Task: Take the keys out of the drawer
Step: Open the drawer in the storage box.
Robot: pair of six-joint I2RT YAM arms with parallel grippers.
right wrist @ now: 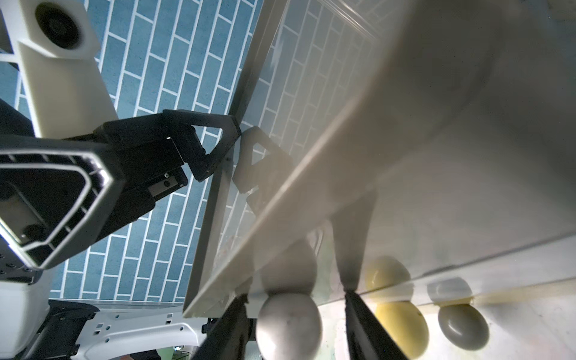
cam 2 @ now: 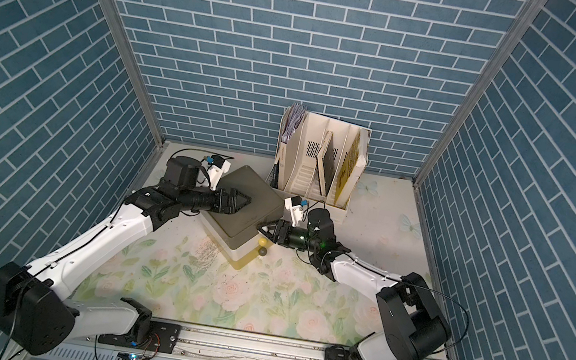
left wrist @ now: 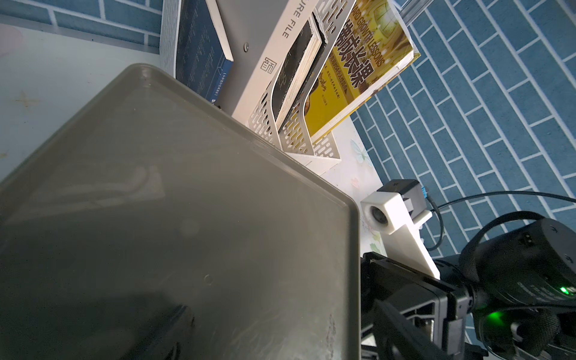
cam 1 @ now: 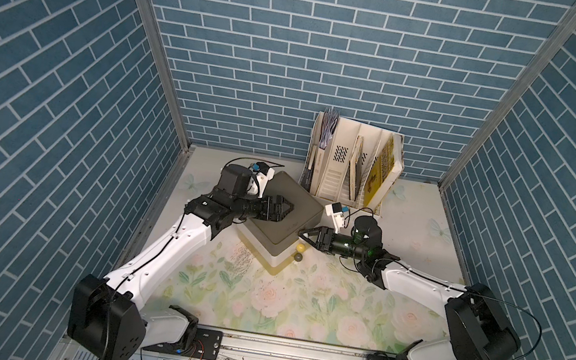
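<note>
A robot lab's test cell: brick-print wall panels [cam 1: 298,53] on aluminium posts [cam 1: 155,38], two arms [cam 1: 166,248] bolted to a rail [cam 1: 290,353], and a flower-print table [cam 1: 297,308] with a file rack [cam 1: 335,165].

Contents of the drawer unit [cam 1: 287,210] hidden behind its fronts; left gripper [left wrist: 156,327] a dark blur at its wrist view's edge

- Walls [cam 1: 298,53]: blue brick pattern.
- Table cover [cam 1: 297,308]: pale, pink roses, green leaves.
- Drawer unit [cam 1: 299,222]: grey-olive top, white body.
- White knob [right wrist: 288,324], yellow knob [right wrist: 402,327], grey knob [right wrist: 463,327].
- File rack [cam 1: 336,173]: cream; book [cam 1: 382,164]: yellow.
</note>
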